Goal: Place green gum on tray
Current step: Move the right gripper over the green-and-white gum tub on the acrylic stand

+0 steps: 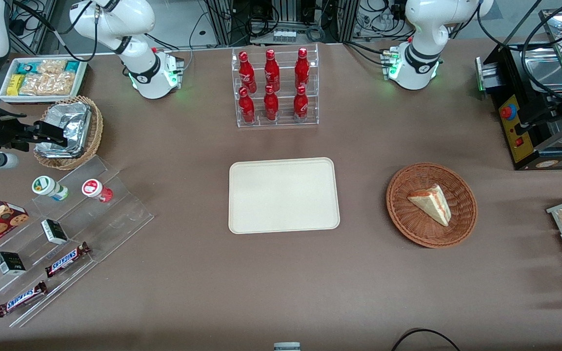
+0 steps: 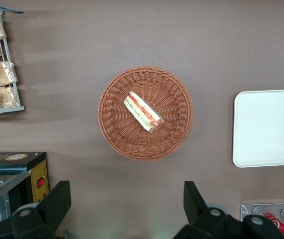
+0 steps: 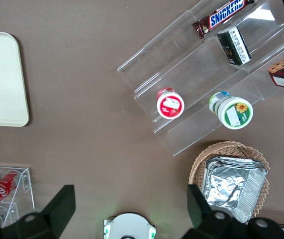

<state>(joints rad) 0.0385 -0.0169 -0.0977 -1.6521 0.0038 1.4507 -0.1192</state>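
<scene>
Gripper [image 1: 49, 134] held over foil-filled basket [image 1: 93, 139], fingers [image 3: 57, 206] spread, nothing pinched. One green gum [image 1: 49, 187] seen near fingers on acrylic shelf [image 1: 115, 214], beside one red-lidded bottle [image 1: 96, 190]. One tray [image 1: 283, 195] bare. Two Snickers bars [image 1: 68, 259] counted.

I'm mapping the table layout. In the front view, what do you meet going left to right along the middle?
gripper over the foil basket, green gum, red-lidded bottle, tray, sandwich basket.
</scene>
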